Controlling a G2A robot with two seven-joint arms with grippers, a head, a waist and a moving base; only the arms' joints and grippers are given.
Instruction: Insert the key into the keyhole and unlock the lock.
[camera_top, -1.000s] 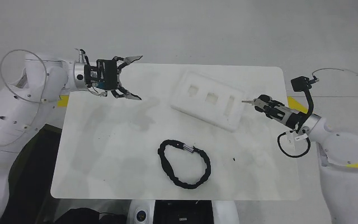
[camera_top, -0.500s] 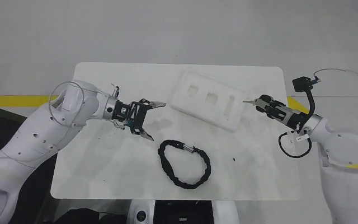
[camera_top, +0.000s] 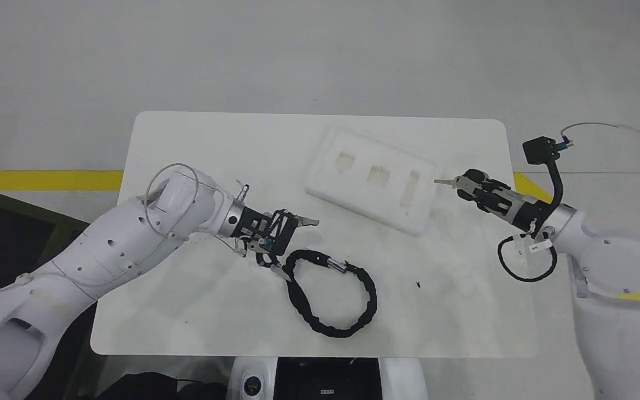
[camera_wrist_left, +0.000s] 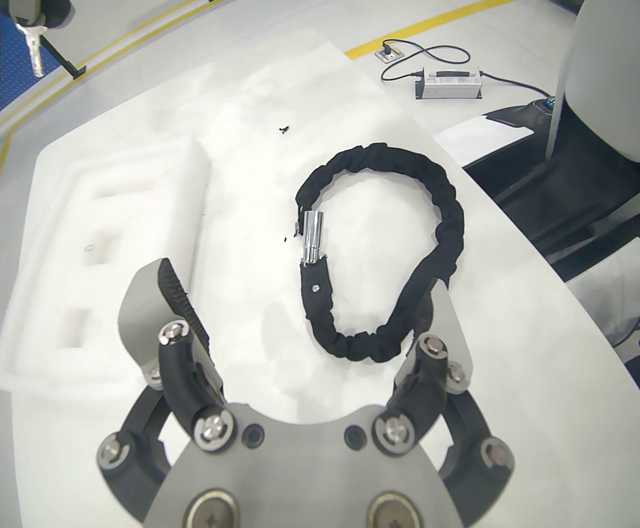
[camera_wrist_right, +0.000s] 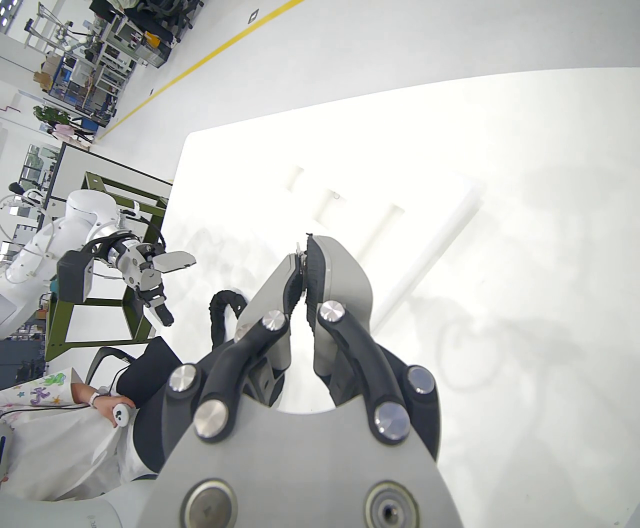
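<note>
- Now then, the left gripper (camera_top: 290, 241) is still well above the tabletop (camera_top: 180, 300), between the left edge and the middle, jaws spread wide and holding nothing.
- Right in front of it is the lock (camera_top: 330, 290), a closed loop of chain in a black fabric sleeve. It lies flat close to the front edge, roughly centred between the left and right edges.
- From the left wrist view, the fingers (camera_wrist_left: 172, 292) straddle the loop's nearest bend. One pad stands clear of the sleeve, while the other sits over it, well above.
- A shiny metal cylinder (camera_wrist_left: 313, 240) joins the sleeve's two ends, on the side of the loop facing the far edge.
- Over at the right edge, the right gripper (camera_top: 463, 184) is up in the air, pinched tight on the key (camera_top: 443, 182). The silver blade pokes out level toward the left, well apart from the lock.
- In the right wrist view its pads (camera_wrist_right: 312, 280) are pressed flat together.
- A white foam tray (camera_top: 375, 180) with three recesses lies slanted toward the far edge, right of centre, and the key's tip hangs just by its right end.
- One small black speck (camera_top: 418, 285) sits on the tabletop, right of the loop.
</note>
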